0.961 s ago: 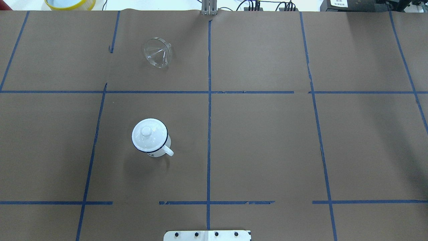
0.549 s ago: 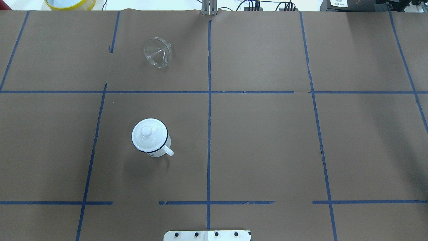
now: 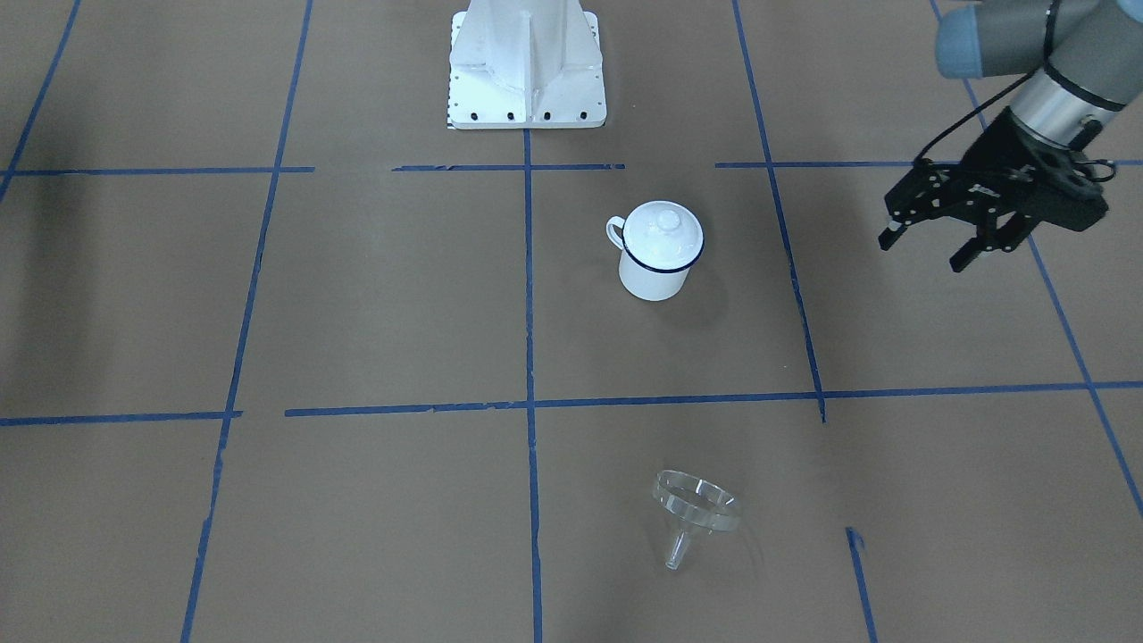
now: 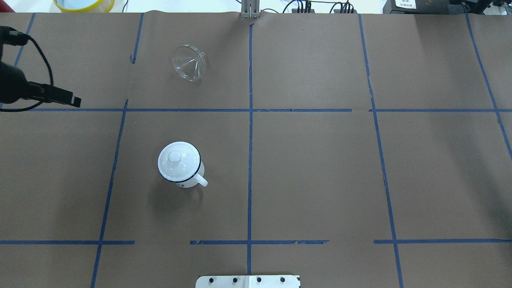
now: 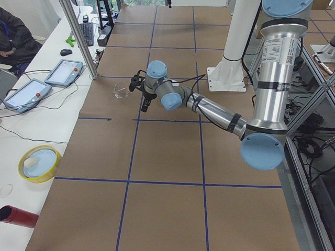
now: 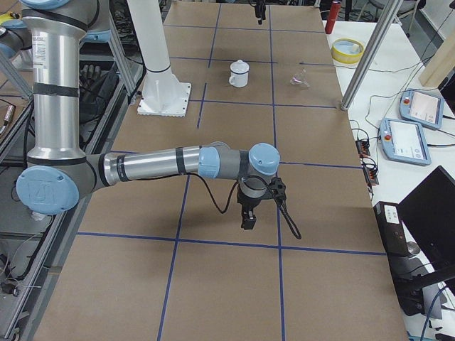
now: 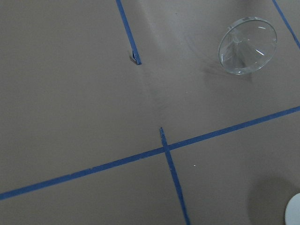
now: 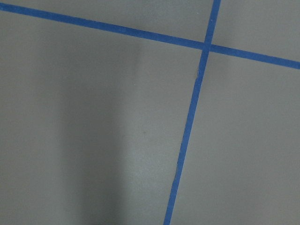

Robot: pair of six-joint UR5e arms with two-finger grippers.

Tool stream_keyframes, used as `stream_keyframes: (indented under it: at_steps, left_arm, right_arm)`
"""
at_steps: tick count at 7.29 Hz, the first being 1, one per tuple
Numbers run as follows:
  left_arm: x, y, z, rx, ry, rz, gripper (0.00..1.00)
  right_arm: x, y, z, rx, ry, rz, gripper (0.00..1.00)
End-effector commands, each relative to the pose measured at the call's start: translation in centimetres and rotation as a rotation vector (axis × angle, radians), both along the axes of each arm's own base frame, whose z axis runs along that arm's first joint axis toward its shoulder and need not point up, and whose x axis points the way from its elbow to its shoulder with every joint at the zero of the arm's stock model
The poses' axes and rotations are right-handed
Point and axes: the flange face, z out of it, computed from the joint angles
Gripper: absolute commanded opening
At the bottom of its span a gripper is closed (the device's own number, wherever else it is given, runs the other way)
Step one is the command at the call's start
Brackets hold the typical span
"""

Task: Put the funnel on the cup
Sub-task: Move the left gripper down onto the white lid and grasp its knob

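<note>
Covering the whole table (image 3: 375, 295) is brown paper, cut into large squares by lines of blue tape (image 3: 529, 339). The robot's white pedestal (image 3: 527, 62) stands at the table's edge, behind the cup (image 3: 656, 263). A white bench runs along the far side from the cup, carrying two teach pendants (image 5: 65, 71) and a yellow-rimmed dish (image 5: 37, 163) with a small white lump in it.

The left gripper (image 3: 921, 253) hangs above the paper, well out to the cup's side on the robot's left, fingers spread and holding nothing. The right gripper (image 6: 249, 217) hangs far from the cup, toward the table's other end; I cannot tell whether its fingers are apart or together.

The cup stands upright and a white domed lid (image 3: 663, 228) sits on its mouth. The funnel (image 3: 695, 509) lies tipped on the paper, well apart from the cup, one tape line beyond it and away from the pedestal, nothing touching it.
</note>
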Motion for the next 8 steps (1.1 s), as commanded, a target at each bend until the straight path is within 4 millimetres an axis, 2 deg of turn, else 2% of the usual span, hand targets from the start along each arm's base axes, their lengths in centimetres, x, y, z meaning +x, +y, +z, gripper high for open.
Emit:
stream_keyframes:
  at_steps: [1,3,4,6,7,8]
  left_arm:
    - [8.0,2.0,-6.3,-0.128,-0.001,-0.035,1.00]
    - [14.3,3.3,-11.9,-0.241,-0.048,-0.065,1.00]
    - [17.3,4.7,-13.6,-0.263,-0.083,-0.084,1.00]
    - [20.1,6.9,-13.7,-0.289,-0.127,-0.095,0.99]
    - [21.2,7.7,-13.5,-0.289,-0.136,-0.100,0.85]
    - [21.9,8.2,-13.4,-0.290,-0.141,-0.089,0.82]
  right_arm:
    - [0.0,0.0,0.0,0.000,0.000,0.000,1.00]
    - [0.0,0.0,0.0,0.000,0.000,0.000,1.00]
    - [0.0,0.0,0.0,0.000,0.000,0.000,1.00]
    - [0.0,0.0,0.0,0.000,0.000,0.000,1.00]
    - [0.0,0.0,0.0,0.000,0.000,0.000,1.00]
    - [0.0,0.0,0.1,-0.003,0.000,0.000,1.00]
